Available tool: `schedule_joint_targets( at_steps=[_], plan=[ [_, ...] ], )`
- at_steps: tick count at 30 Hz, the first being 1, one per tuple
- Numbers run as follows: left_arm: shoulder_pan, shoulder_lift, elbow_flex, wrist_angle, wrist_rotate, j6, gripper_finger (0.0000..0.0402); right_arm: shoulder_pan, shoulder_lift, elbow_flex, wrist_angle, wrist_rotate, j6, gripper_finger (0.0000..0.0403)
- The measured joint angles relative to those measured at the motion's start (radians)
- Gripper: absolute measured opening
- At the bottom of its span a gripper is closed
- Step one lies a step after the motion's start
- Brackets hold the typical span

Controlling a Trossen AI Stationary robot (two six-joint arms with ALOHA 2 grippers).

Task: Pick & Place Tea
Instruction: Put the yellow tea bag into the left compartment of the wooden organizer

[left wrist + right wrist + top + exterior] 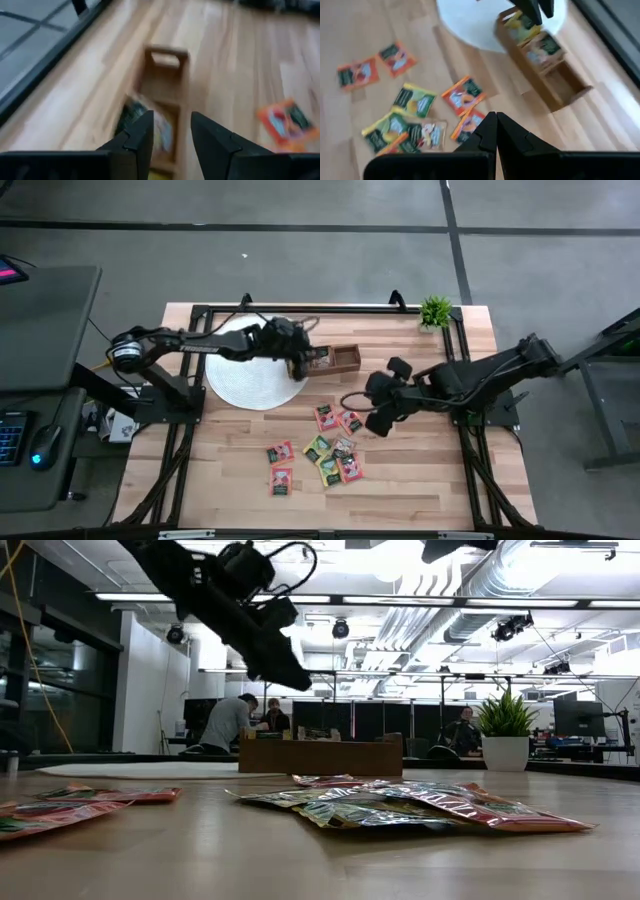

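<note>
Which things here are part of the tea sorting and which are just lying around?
Job:
- loose tea packets
- wooden tray, some packets already inside
- left end effector, open over the tray
- right end effector, shut, near the loose packets

Bystanders:
- white round mat
- potted plant

I see the tea packets [322,452] lying flat and loose on the wooden tabletop, small square sachets in green, yellow and red-orange, each with a dark label patch. Two red ones [338,419] lie side by side nearest the tray, a mixed clump [404,131] overlaps itself in the middle (some tilted on others), and two more red ones [281,465] lie apart. Other packets [532,36] already lie inside the tray's compartments.
</note>
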Motion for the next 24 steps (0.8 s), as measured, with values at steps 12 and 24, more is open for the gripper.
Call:
schedule_joint_targets(
  at_steps=[12,24],
  plan=[
    [-0.377,-0.155,-0.187,-0.074,-0.312,-0.340,0.0129,0.024,0.039,-0.375,0.678,-0.233,-0.032,0.0000],
    [-0.821,-0.115,-0.245,0.003,-0.692,-0.834,0.0129,-0.026,0.170,-0.400,0.890,-0.425,-0.132,0.0000]
  ],
)
